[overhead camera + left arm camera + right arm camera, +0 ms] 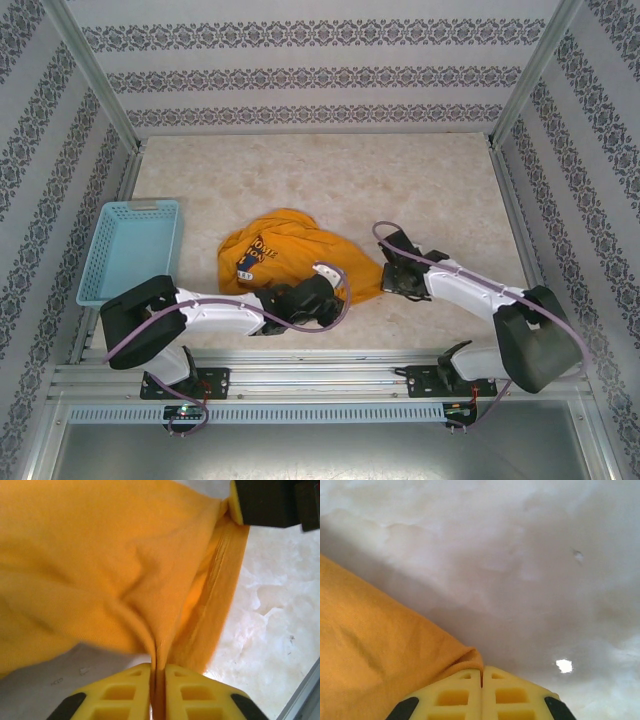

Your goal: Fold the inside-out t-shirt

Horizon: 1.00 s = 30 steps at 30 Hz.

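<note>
The mustard orange-yellow t-shirt [290, 255] lies bunched in the middle of the table, part of its dark emblem with cream lettering showing on its left side. My left gripper [322, 290] is at the shirt's near edge, shut on a pinched fold of cloth [159, 655] that runs between its yellow fingers [125, 690]. My right gripper [385, 268] is at the shirt's right edge, shut on a corner of the fabric [470, 659] that disappears between its pads. In the left wrist view the right gripper's dark body [272, 502] shows just beyond the cloth.
A light blue plastic basket [130, 250] stands at the table's left side. Pale marbled tabletop [420, 180] stretches behind and to the right of the shirt. Patterned walls and metal frame posts close in the workspace.
</note>
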Motion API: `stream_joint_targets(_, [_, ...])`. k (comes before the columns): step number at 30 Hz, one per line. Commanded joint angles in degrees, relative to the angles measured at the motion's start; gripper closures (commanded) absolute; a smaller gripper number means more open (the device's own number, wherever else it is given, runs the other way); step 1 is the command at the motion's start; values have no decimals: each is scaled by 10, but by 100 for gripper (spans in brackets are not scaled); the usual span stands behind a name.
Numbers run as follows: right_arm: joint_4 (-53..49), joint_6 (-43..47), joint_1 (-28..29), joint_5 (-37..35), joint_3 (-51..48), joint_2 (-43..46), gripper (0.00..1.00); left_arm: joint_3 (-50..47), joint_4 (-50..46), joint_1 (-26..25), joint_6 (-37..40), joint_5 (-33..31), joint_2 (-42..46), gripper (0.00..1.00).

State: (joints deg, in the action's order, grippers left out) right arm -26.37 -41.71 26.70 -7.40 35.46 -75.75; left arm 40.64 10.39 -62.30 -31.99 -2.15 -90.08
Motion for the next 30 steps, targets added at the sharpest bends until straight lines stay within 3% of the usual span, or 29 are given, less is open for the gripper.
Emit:
stream_joint_targets(1, [30, -20, -37, 52, -31, 19, 84, 11, 8, -8, 15, 24, -11, 77])
stream_joint_targets(4, [38, -27, -61, 73, -42, 36, 79, 13, -4, -8, 27, 25, 1, 67])
stream_joint_targets(7, [17, -24, -65, 49, -38, 59, 67, 10, -15, -7, 43, 16, 29, 52])
stream_joint_targets(11, [-15, -16, -81, 28, -34, 90, 64, 0, -38, 7, 66, 0, 81, 34])
stream_joint_targets(16, [-47, -17, -95, 2, -38, 150, 52, 43, -167, 89, 86, -98, 114, 16])
stream_joint_targets(20, [-28, -16, -89, 27, -45, 200, 40, 144, -315, 209, 73, -168, 56, 8])
stream_joint_targets(25, [-10, -20, -17, 39, -27, 191, 33, 242, -431, 328, 41, -182, -41, 0])
stream_joint_targets(30, [66, -4, 118, 24, -3, 108, 25, 276, -449, 380, 27, -107, -121, 5])
